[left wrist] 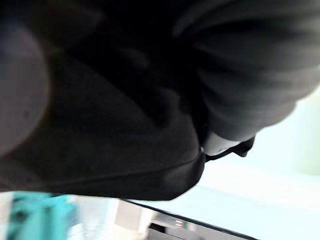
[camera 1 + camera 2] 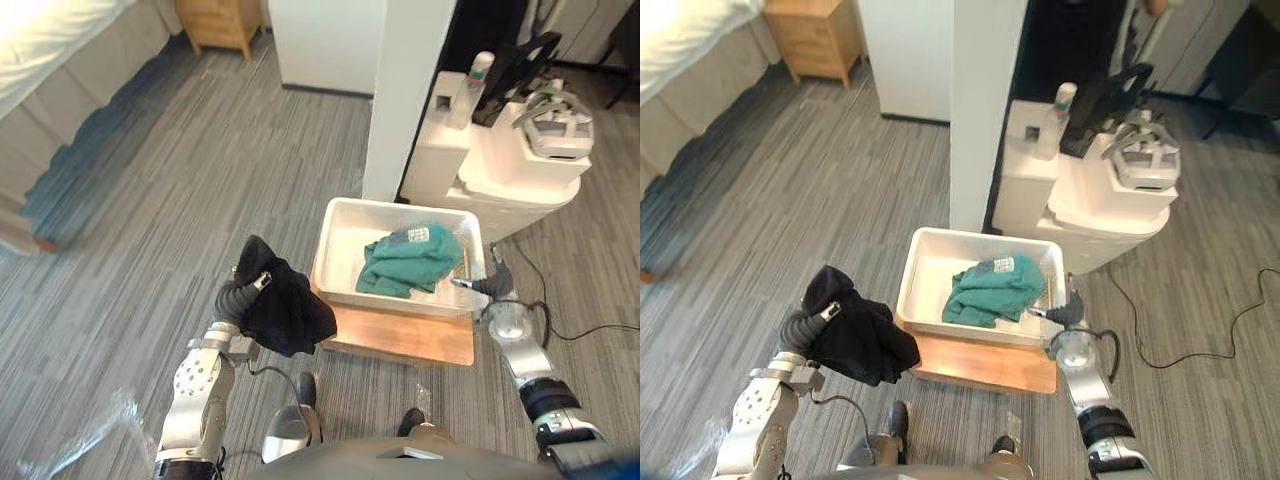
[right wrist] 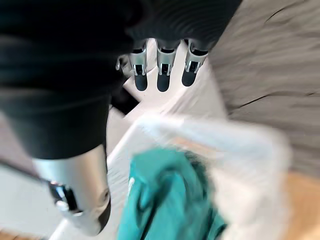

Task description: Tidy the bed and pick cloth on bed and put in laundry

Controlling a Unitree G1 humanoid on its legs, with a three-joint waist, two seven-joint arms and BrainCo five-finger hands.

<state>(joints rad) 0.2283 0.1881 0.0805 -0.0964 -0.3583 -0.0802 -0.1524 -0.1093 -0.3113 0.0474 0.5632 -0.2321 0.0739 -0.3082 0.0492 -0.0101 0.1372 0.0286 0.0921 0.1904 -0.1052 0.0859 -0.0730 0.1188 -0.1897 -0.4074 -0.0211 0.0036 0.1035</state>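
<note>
1. Cloth (image 2: 288,310), black, hangs bunched over the left hand (image 2: 235,297), above the floor and just left of the bin (image 2: 330,240); it covers the hand, so I cannot tell whether the hand is clenched on it or merely carries it.
2. Key relation: the bin lies to the right of the left hand and slightly ahead; its long axis runs across the view, with its short left wall nearest the cloth; the carrying hand is the nearer one, so a short swing right over that wall looks enough.
3. Right hand (image 2: 492,284) sits at the bin's near right corner; its fingers (image 3: 160,75) are straight and released, holding nothing.
4. Teal cloth (image 2: 405,262) lies near the bin's middle, slightly to the right; only a narrow strip along the left wall is bare, probably the better drop spot.
5. Bin rests on a wooden board (image 2: 400,340); a pillar (image 2: 410,90) and a white machine (image 2: 510,160) stand behind it, off the likely path; the bed (image 2: 40,40) is well apart at far left.
6. Risk, as I judge it: the hanging folds may catch the rim.
</note>
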